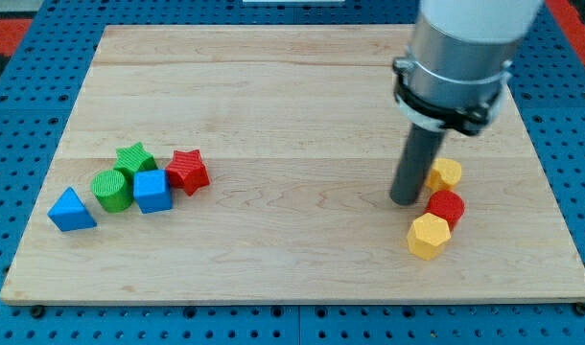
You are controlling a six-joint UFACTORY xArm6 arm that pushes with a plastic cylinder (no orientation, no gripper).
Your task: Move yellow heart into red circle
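at the view's left sit a blue triangle (71,210), green circle (110,189), green star (134,158), blue cube (152,191) and red star (188,171). at the right my tip (405,200), bare and holding nothing, is just left of the yellow heart (445,174); the red circle (446,207) lies just below, then a yellow hexagon (429,236).

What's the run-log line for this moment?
tip: beside yellow heart | red circle: below heart, close | yellow hexagon: touching circle | heart-circle contact: unclear

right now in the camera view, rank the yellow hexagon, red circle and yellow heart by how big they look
1. yellow hexagon, though it sits nearest the view's bottom.
2. red circle.
3. yellow heart, partly hidden behind my tip.
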